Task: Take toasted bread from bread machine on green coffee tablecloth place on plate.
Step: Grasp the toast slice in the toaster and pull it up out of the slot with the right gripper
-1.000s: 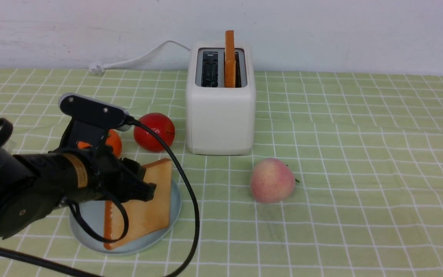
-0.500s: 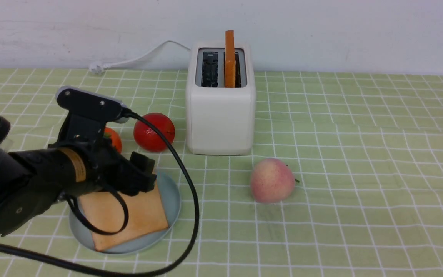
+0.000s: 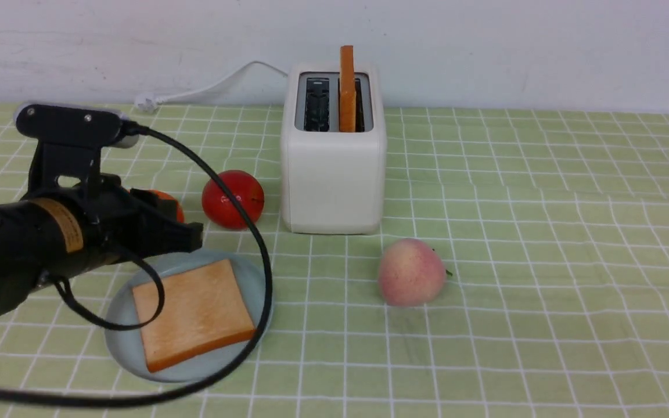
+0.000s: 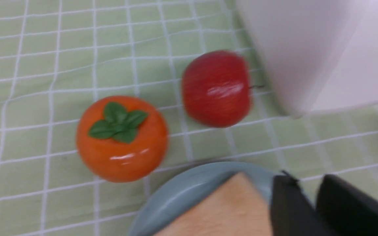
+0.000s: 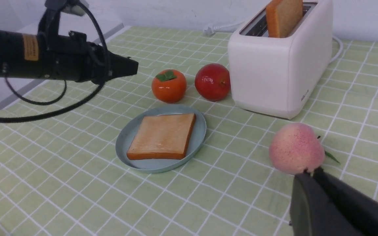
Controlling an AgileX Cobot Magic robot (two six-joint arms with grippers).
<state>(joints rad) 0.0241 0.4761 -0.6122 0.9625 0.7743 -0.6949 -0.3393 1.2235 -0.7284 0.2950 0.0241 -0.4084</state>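
Note:
One slice of toasted bread [image 3: 195, 313] lies flat on the pale blue plate [image 3: 119, 337], near left on the green coffee tablecloth [image 3: 543, 232]. A second slice [image 3: 346, 87] stands upright in the right slot of the cream bread machine [image 3: 331, 180]; its left slot is empty. My left gripper [image 3: 198, 237] hovers well above the table, behind and left of the plate, shut and holding nothing. In the left wrist view its fingers [image 4: 307, 180] are beside the toast's corner [image 4: 221, 209]. My right gripper [image 5: 310, 173] is shut and empty, high at the near right, well to the right of the peach.
An orange persimmon [image 3: 166, 203] and a red apple [image 3: 233, 199] sit behind the plate, left of the toaster. A peach [image 3: 411, 271] lies in front of the toaster. The toaster's white cord [image 3: 207, 87] runs along the back wall. My left arm's black cable loops over the plate.
The toast went from leaning on its edge in my left gripper to lying flat on the plate. The left gripper let go, rose, drew back left and closed. The right arm stayed put.

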